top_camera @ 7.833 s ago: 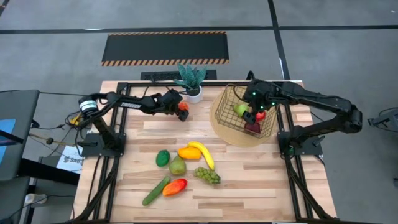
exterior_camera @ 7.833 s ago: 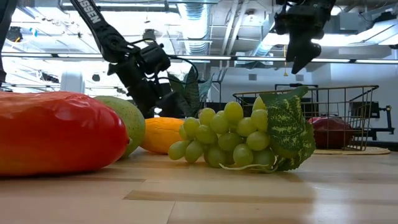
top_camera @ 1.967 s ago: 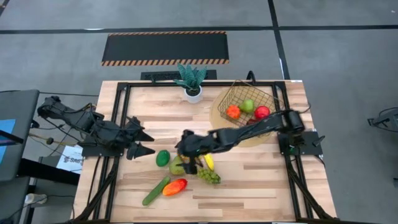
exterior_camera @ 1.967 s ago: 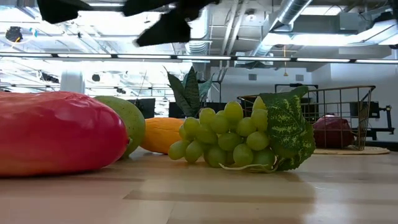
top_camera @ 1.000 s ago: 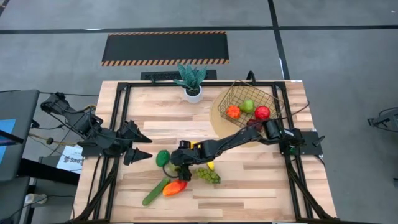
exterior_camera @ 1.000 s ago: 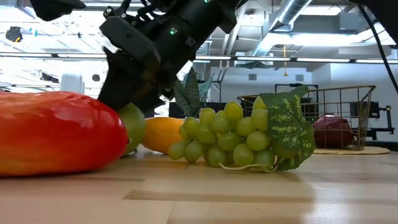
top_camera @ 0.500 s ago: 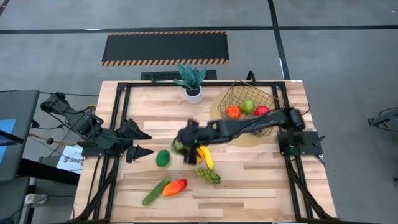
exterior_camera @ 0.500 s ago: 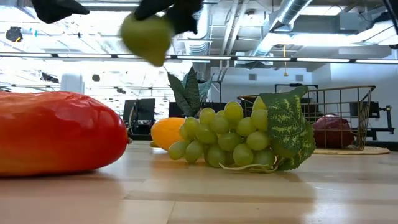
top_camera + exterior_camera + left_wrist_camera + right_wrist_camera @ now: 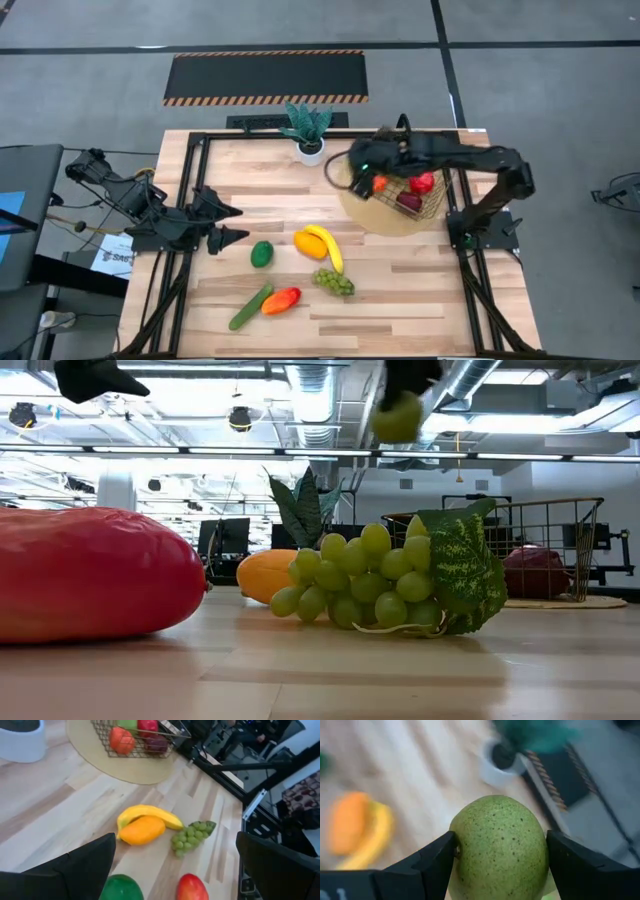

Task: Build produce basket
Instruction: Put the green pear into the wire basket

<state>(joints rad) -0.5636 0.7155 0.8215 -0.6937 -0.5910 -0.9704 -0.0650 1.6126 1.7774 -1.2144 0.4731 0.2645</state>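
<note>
My right gripper (image 9: 358, 168) is shut on a speckled green pear (image 9: 499, 847) and holds it high over the left rim of the gold wire basket (image 9: 430, 160). The basket stands on a round tan mat and holds an orange (image 9: 378, 183), a red apple (image 9: 422, 182) and a dark plum (image 9: 408, 201). A lime (image 9: 262, 253), an orange fruit (image 9: 307, 243), a banana (image 9: 330, 248), grapes (image 9: 335, 282), a cucumber (image 9: 250, 307) and a red pepper (image 9: 283, 299) lie on the table. My left gripper (image 9: 242, 223) is open and empty at the table's left edge. My right gripper pinches the pear's wide body (image 9: 462, 855) between its two fingers, one finger (image 9: 415, 870) on each of two opposite sides. In the low view the pear (image 9: 397, 415) hangs below the fingers, which come from above, and it is lifted clear of the table.
A spiky green plant in a white pot (image 9: 308, 130) stands at the far edge, left of the basket. The round tan mat (image 9: 365, 210) lies under the basket. Bare wood shows along the table's near edge and right of the grapes.
My right gripper has lifted the green pear off the table from among the produce at the middle. It has carried it up and toward the far right, to the basket's left rim. The orange has gone from my left gripper into the basket; the produce still on the table lies where it was.
</note>
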